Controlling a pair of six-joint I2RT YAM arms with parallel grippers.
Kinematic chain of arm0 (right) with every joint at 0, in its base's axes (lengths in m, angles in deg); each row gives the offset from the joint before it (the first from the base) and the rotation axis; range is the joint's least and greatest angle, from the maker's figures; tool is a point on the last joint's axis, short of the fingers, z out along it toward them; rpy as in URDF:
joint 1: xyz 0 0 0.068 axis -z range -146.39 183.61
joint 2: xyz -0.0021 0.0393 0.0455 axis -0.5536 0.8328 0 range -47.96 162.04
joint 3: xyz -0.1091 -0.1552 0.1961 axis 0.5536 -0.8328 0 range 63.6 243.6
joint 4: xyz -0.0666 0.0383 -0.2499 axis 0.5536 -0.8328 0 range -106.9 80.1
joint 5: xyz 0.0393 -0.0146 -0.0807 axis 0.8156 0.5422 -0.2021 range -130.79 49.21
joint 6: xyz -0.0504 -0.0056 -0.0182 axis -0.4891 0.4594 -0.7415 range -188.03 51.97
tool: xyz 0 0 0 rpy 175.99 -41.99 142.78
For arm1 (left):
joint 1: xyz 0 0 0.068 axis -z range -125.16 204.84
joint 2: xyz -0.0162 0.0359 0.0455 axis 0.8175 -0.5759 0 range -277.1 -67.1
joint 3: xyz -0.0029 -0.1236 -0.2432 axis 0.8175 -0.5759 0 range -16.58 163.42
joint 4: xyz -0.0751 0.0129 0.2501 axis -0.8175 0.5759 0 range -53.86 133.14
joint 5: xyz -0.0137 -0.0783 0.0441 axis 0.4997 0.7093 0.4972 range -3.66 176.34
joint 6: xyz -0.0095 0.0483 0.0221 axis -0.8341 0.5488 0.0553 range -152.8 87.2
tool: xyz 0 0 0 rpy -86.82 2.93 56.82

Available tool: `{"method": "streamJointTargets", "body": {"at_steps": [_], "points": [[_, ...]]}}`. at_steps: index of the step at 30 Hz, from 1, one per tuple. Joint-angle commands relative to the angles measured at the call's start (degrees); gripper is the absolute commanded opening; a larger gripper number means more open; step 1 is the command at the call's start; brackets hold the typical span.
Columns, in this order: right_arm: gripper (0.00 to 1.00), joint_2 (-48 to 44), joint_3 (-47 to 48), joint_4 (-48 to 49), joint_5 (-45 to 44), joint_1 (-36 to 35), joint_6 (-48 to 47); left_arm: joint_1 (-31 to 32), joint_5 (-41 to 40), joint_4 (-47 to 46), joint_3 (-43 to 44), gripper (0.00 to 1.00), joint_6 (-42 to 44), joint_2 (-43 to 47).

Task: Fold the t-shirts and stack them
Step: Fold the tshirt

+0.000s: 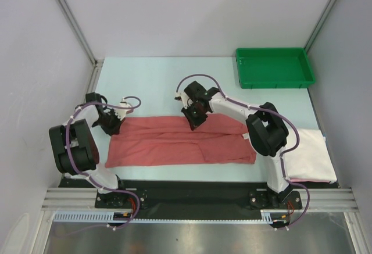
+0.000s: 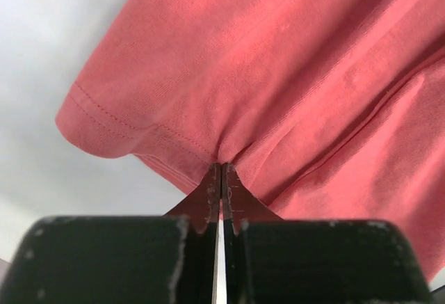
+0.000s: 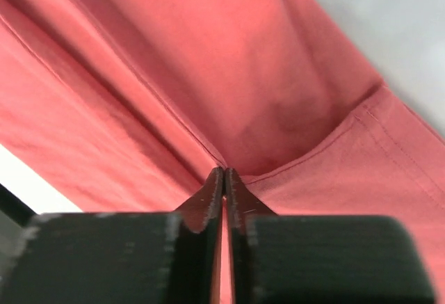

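Note:
The salmon-red t-shirt (image 1: 180, 140) lies as a long folded band across the table's near middle. My left gripper (image 1: 111, 125) is shut on its far left corner; the left wrist view shows the hemmed cloth (image 2: 229, 74) pinched at the tips (image 2: 221, 172). My right gripper (image 1: 195, 119) is shut on a fold inside the shirt near the middle; the right wrist view shows cloth (image 3: 208, 60) bunched at the tips (image 3: 224, 173). The white t-shirt (image 1: 308, 155) lies folded at the near right, under the right arm.
A green plastic tray (image 1: 273, 68) stands at the far right. Grey walls close in the table on left, back and right. A black rail (image 1: 186, 193) runs along the near edge by the arm bases.

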Motion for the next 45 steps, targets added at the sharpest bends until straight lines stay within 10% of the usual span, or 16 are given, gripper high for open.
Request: {"method": "streamJointTargets", "body": {"at_steps": [1,9,12,16,25,30,34,45], "points": [[0.01,-3.08,-2.2,-1.04,-0.31,-0.45,0.7,0.08,1.31,1.71,-0.38,0.0,2.58,2.48],[0.05,-5.19,-6.15,-0.51,1.36,-2.03,1.49,0.08,-0.53,6.55,-0.55,0.0,7.23,4.94],[0.24,-5.1,-7.56,0.19,1.45,-2.12,1.93,0.16,-2.02,5.76,-1.52,0.01,8.03,4.86],[0.46,-5.45,-7.04,0.89,1.62,-2.03,2.54,0.08,-2.99,6.02,-1.0,0.27,8.38,4.77],[0.57,-17.47,-11.86,6.33,9.7,5.5,9.47,-1.42,4.11,13.84,9.28,0.61,6.38,5.21],[0.48,-26.18,-20.38,8.46,1.14,15.27,20.28,1.65,12.83,12.27,13.6,0.69,-1.88,6.61],[0.18,-28.82,-27.93,6.78,-3.82,23.7,26.17,10.52,10.72,2.8,12.81,0.46,-19.16,6.35],[0.33,-25.67,-32.61,11.09,-4.45,29.34,28.38,37.94,10.46,-13.48,14.83,0.59,-44.43,-4.63]]}}
